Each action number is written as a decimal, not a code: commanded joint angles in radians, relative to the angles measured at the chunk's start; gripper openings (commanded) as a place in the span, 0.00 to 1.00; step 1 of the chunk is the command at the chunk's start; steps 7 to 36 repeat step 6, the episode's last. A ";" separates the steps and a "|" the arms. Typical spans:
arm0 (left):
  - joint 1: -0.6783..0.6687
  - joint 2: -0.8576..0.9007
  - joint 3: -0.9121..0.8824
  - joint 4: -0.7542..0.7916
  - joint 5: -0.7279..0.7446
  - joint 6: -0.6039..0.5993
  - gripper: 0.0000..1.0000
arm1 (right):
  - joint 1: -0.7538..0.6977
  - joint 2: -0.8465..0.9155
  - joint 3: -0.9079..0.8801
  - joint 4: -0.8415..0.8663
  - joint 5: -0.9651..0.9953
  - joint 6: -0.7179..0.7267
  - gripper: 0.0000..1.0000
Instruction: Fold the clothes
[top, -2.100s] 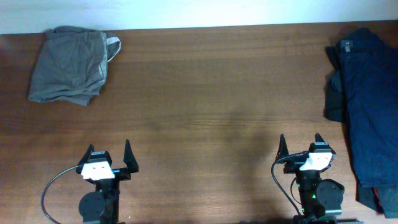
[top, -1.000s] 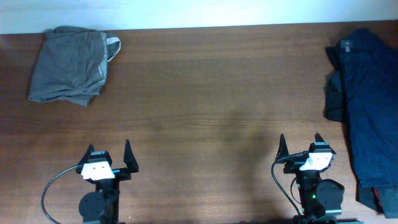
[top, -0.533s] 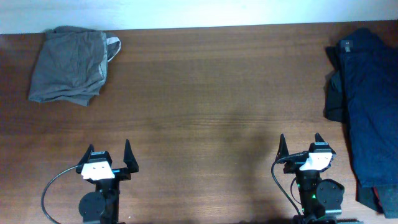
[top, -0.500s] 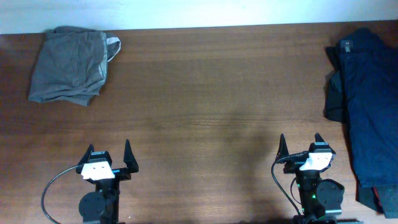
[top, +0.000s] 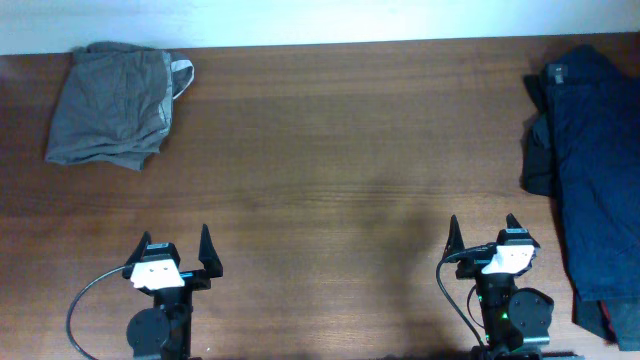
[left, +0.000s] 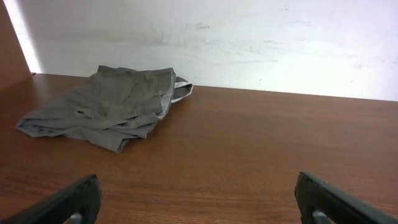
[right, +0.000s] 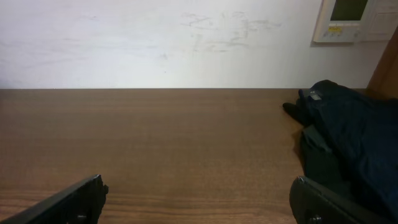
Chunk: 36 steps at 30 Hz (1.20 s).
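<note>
the olive-grey shorts (top: 110, 105) lie crumpled at the far left corner of the tabletop (top: 340, 150), the dark navy garments (top: 590, 170) heaped along its right edge. both the left end effector (top: 176, 245) and right end effector (top: 482, 232) stand spread wide and empty at the near edge, well apart from either. the cloth looks light, soft and floppy; pinching a waistband corner or hem seems surest.

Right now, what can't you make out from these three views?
- Navy pile: cut off by the right edge in the overhead and right wrist views; dark folds merge, so the garment count is unclear.
- Olive-grey shorts: bunched on itself, lower layers hidden in the overhead and left wrist views.
- Wall panel: cropped by the right wrist view's top edge, print too small.
- Left pincer, right pincer: wrist views show only finger ends.
</note>
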 joint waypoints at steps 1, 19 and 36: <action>0.003 -0.010 -0.005 -0.002 0.018 0.023 0.99 | -0.006 -0.010 -0.005 -0.006 0.016 0.011 0.99; 0.003 -0.010 -0.005 -0.002 0.018 0.023 0.99 | -0.006 -0.010 -0.005 -0.006 0.016 0.011 0.99; 0.003 -0.010 -0.005 -0.002 0.018 0.023 0.99 | -0.006 -0.010 -0.005 -0.006 0.016 0.011 0.99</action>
